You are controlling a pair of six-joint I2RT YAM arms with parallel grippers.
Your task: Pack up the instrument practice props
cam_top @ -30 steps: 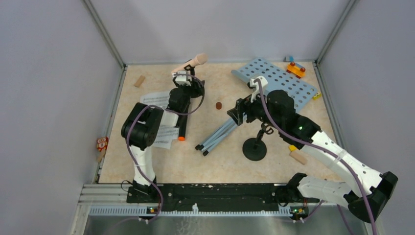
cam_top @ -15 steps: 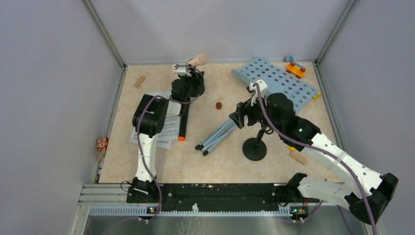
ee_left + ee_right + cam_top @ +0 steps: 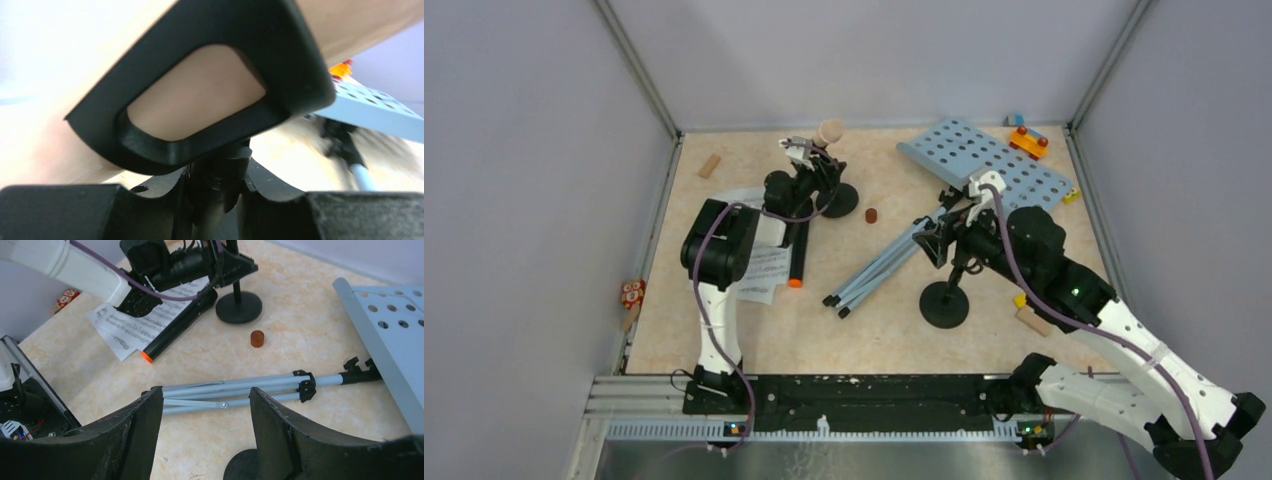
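A black mic holder stands at the back with the beige microphone in its clip. My left gripper is shut on its stem; the right wrist view shows this holder's base. The black microphone lies on the white sheet-music pages. The light-blue music rack lies flat, its grey tripod legs folded. My right gripper is open and empty above the legs, beside the second mic holder.
A small brown cylinder lies between the holder and the rack. Wooden blocks lie at the back left and front right. Coloured blocks sit in the far right corner. Grey walls enclose the table.
My left gripper has moved slightly right and closed on the far holder's stem; the beige microphone now tilts more upright. My right arm has moved slightly to the right, still above the tripod legs.
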